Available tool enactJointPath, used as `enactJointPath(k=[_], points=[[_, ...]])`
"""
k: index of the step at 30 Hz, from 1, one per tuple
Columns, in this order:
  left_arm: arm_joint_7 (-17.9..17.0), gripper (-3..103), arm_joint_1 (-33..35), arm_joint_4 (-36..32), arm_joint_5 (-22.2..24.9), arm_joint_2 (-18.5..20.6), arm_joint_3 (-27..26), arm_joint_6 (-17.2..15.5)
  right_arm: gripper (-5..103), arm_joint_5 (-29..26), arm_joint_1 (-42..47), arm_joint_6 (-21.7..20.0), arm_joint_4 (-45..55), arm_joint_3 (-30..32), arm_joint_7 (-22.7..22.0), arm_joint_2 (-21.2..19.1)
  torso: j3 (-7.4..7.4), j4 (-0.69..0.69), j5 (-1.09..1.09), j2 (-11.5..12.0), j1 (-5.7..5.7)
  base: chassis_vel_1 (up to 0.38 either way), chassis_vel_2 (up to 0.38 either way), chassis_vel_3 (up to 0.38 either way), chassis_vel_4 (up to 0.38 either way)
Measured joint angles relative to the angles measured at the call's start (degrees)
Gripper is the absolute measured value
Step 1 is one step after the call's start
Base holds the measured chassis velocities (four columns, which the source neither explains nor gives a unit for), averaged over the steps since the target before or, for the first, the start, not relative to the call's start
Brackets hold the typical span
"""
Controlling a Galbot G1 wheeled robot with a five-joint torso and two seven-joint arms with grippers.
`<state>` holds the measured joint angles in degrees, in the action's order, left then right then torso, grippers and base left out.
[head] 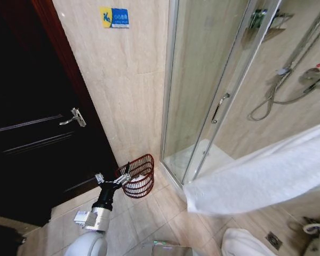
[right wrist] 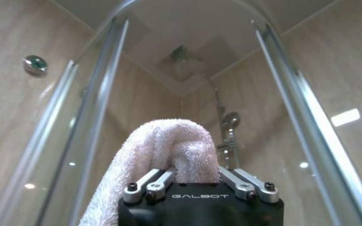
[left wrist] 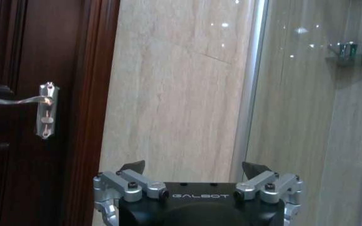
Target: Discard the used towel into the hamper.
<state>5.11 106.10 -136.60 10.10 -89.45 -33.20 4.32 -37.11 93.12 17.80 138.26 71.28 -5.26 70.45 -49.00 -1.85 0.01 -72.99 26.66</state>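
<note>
The used towel (head: 266,176) is white and hangs in a long sag across the right of the head view. Its end is bunched between the fingers of my right gripper (right wrist: 193,176), which is shut on it and points up at the shower ceiling. The hamper (head: 140,176), a small reddish-brown ribbed basket, sits tilted on the floor against the tiled wall by the shower corner. My left gripper (head: 114,178) is held level at about door-handle height and only overlaps the hamper's left rim in the head view. In the left wrist view the left gripper (left wrist: 193,167) is open with nothing in it.
A dark wooden door (head: 26,122) with a silver handle (head: 74,117) fills the left. The glass shower enclosure (head: 202,90) stands right of the hamper. A white object (head: 245,242) and a floor drain (head: 273,240) lie on the tiles at lower right.
</note>
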Motion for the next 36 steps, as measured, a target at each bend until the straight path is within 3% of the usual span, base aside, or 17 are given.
enactJointPath(k=[3, 15, 36], points=[[0.00, 100, 0.00, 0.00, 0.00, 0.00, 0.01, 0.00, 14, 3.12, -0.90, 0.18, 1.82, -4.85, -1.24, 0.74, 0.00, 0.00, -0.02, 0.00, 0.00, 0.000, 0.000, 0.000, 0.000], [0.00, 100, 0.00, 0.00, 0.00, 0.00, 0.01, 0.00, 14, 6.80, -4.11, 0.18, 2.81, -11.55, -1.32, -0.44, 0.00, 0.00, -0.01, 0.00, 0.00, 0.000, 0.000, 0.000, 0.000], [0.00, 100, 0.00, 0.00, 0.00, 0.00, 0.01, 0.00, 14, 7.68, -4.45, -2.48, 3.03, -12.65, 1.69, -1.37, 0.00, 0.00, 0.00, 0.00, 0.00, 0.000, 0.000, 0.000, 0.000]])
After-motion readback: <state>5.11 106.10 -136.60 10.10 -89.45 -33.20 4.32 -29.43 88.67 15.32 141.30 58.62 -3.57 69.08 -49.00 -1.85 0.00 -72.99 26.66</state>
